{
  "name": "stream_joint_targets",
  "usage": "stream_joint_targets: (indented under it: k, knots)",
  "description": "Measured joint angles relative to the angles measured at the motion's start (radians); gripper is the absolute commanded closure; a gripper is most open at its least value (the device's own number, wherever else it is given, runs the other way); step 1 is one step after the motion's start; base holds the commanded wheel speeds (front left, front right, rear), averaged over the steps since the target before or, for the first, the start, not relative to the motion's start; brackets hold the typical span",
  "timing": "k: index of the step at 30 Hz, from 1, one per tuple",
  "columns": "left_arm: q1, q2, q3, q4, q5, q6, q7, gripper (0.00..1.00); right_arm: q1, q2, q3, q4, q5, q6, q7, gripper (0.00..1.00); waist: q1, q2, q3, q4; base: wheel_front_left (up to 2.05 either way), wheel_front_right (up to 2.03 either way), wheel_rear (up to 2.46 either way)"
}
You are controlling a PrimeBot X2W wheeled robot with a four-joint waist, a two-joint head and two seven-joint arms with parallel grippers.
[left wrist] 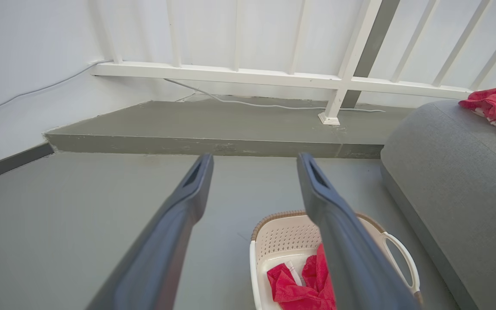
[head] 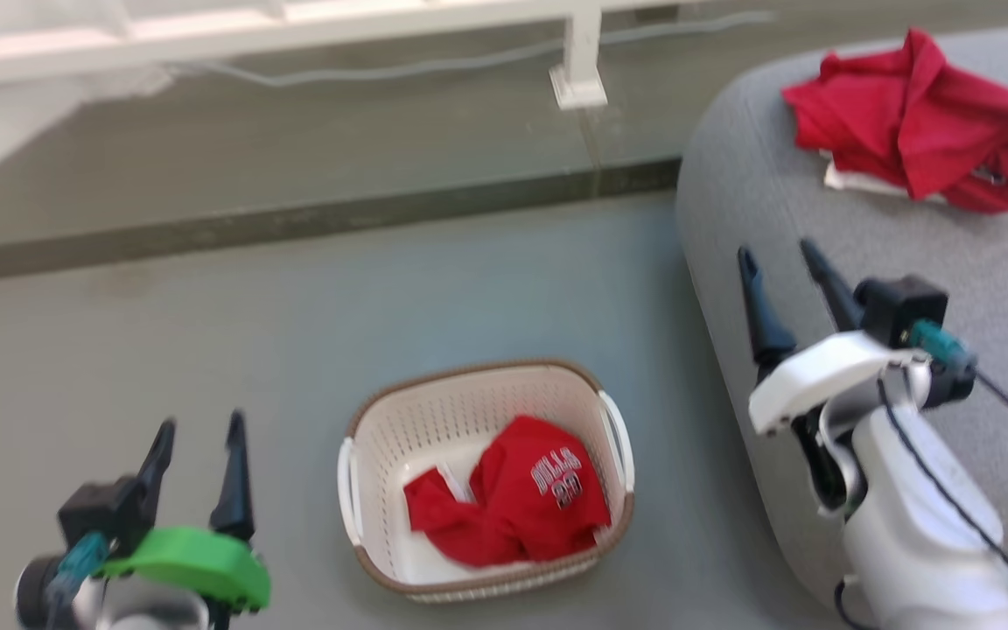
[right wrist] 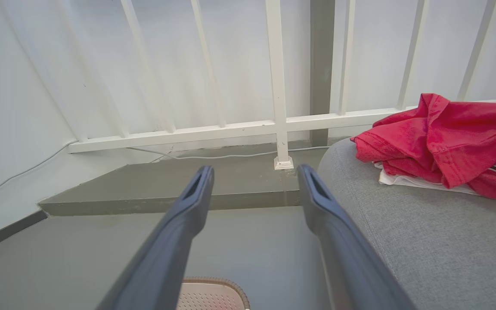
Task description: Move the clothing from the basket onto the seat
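Left gripper (head: 201, 420), right gripper (head: 775, 248) spread apart, empty, red clothing (head: 521, 503) in basket (head: 469, 372), more on seat (head: 775, 201)

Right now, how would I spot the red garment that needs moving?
Beside the big grey seat, a cream basket stands on the floor. The garment lies crumpled inside it, showing white lettering; the other red heap sits on the seat.

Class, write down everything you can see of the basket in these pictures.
The basket is small, cream-white plastic with perforated walls, a brown woven-look rim and a white handle at each side. It stands upright on the grey floor, left of the seat and apart from it. A crumpled red garment lies inside, part of the bottom bare.
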Motion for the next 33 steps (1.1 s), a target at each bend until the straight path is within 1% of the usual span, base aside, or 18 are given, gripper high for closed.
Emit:
stream_joint_targets:
  k: [2, 8, 12, 15, 19, 20, 25, 33]
  knots:
    - [0.029, 0.001, 0.019, -0.001, 0.0, 0.0, -0.001, 0.0, 0.029, 0.007, 0.004, -0.017, 0.0, -0.016, 0.0, 0.0, 0.0, 0.0, -0.025, 0.008, 0.0, 0.0, 0.0]
    - [0.091, -0.002, 0.075, -0.029, 0.001, 0.007, -0.001, 0.0, 0.108, 0.016, 0.006, -0.079, 0.0, -0.04, 0.0, 0.0, 0.0, 0.0, -0.083, 0.02, 0.0, 0.0, 0.0]
    - [0.127, -0.006, 0.104, -0.053, 0.005, 0.008, -0.001, 0.0, 0.146, 0.019, 0.01, -0.106, 0.0, -0.045, 0.0, 0.0, 0.0, 0.0, -0.098, 0.013, 0.0, 0.0, 0.0]
    - [0.136, -0.015, 0.112, -0.079, 0.015, 0.008, -0.001, 0.0, 0.169, 0.018, 0.006, -0.131, 0.0, -0.06, 0.0, 0.0, 0.0, 0.0, -0.102, 0.007, 0.0, 0.0, 0.0]
    - [0.152, -0.022, 0.121, -0.103, 0.024, 0.008, -0.001, 0.0, 0.192, 0.019, 0.004, -0.157, 0.0, -0.062, 0.0, 0.0, 0.0, 0.0, -0.103, 0.002, 0.0, 0.0, 0.0]
    - [0.158, -0.023, 0.124, -0.105, 0.03, 0.008, -0.001, 0.0, 0.198, 0.019, 0.004, -0.163, 0.0, -0.068, 0.0, 0.0, 0.0, 0.0, -0.104, 0.001, 0.0, 0.0, 0.0]
    - [0.174, -0.026, 0.134, -0.119, 0.057, 0.008, -0.001, 0.0, 0.212, 0.019, 0.004, -0.185, 0.0, -0.076, 0.0, 0.0, 0.0, 0.0, -0.103, -0.002, 0.0, 0.0, 0.0]
    - [0.195, -0.039, 0.142, -0.142, 0.072, 0.008, -0.001, 0.0, 0.238, 0.02, 0.005, -0.218, 0.0, -0.077, 0.0, 0.0, 0.0, 0.0, -0.103, -0.001, 0.0, 0.0, 0.0]
